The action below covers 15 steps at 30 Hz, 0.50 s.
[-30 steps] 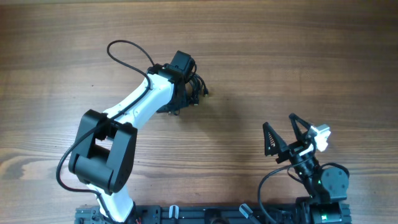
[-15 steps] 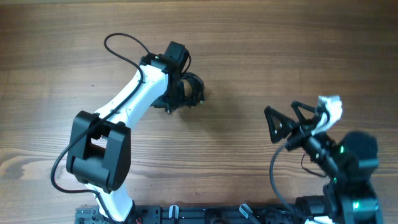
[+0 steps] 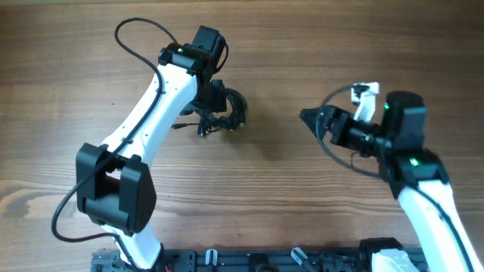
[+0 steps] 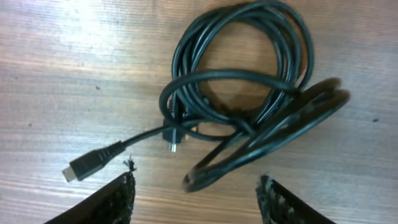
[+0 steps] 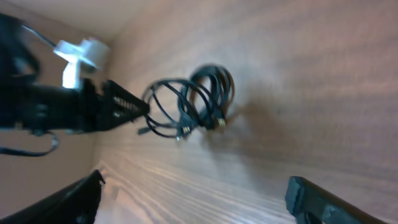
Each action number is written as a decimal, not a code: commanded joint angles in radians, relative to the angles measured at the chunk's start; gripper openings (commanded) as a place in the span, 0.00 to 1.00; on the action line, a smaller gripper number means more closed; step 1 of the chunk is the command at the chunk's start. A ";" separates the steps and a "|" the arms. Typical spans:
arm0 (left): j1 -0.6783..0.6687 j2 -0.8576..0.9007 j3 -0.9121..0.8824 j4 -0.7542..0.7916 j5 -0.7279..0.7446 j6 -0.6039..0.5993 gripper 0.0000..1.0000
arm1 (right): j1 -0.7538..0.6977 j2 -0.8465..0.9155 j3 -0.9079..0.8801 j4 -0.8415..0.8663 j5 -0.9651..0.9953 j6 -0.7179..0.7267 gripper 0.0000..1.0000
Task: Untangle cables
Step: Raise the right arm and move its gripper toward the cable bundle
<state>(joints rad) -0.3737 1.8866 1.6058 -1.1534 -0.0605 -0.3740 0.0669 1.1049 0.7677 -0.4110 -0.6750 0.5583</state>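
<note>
Cables point(image 4: 300, 59): thin glossy black loops (tangled) on wood-grain table point(image 4: 62, 74).

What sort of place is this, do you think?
Likely a robot lab bench: a wooden table, a white left arm and right arm at a black rail, only cables as work.

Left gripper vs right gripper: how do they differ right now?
Left gripper hangs directly over the cables; right gripper stands well apart from them. Left gripper points down at them; right gripper is tilted low, viewing them at a slant. Shared: both open, holding nothing.
</note>
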 commanded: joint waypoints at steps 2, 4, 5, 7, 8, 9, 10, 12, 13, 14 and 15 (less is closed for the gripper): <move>0.004 -0.006 0.005 0.061 0.011 0.034 0.67 | 0.014 0.136 0.018 0.014 -0.118 0.040 0.66; 0.004 0.011 -0.010 0.101 0.003 0.035 0.66 | 0.028 0.195 0.018 0.017 -0.162 -0.005 0.53; 0.006 0.019 -0.021 0.123 -0.005 0.034 0.66 | 0.035 0.218 0.018 0.017 -0.179 -0.027 0.50; 0.009 0.030 -0.036 0.155 -0.024 0.035 0.64 | 0.050 0.255 0.018 0.016 -0.187 -0.047 0.50; 0.012 0.039 -0.042 0.171 -0.031 0.035 0.62 | 0.060 0.273 0.018 0.016 -0.188 -0.058 0.51; 0.016 0.045 -0.047 0.185 -0.032 0.037 0.61 | 0.070 0.291 0.018 0.019 -0.187 -0.063 0.51; 0.019 0.054 -0.052 0.200 -0.032 0.039 0.57 | 0.080 0.305 0.018 0.023 -0.187 -0.063 0.52; 0.022 0.074 -0.060 0.227 -0.030 0.058 0.49 | 0.100 0.330 0.017 0.041 -0.187 -0.062 0.54; 0.022 0.084 -0.065 0.238 -0.031 0.058 0.48 | 0.110 0.340 0.018 0.053 -0.187 -0.062 0.55; 0.024 0.098 -0.073 0.251 -0.031 0.063 0.47 | 0.120 0.348 0.017 0.064 -0.187 -0.061 0.56; 0.024 0.106 -0.078 0.259 -0.031 0.071 0.46 | 0.127 0.354 0.018 0.074 -0.187 -0.061 0.57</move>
<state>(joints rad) -0.3595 1.9430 1.5574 -0.9184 -0.0734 -0.3367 0.1669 1.4330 0.7681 -0.3622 -0.8307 0.5217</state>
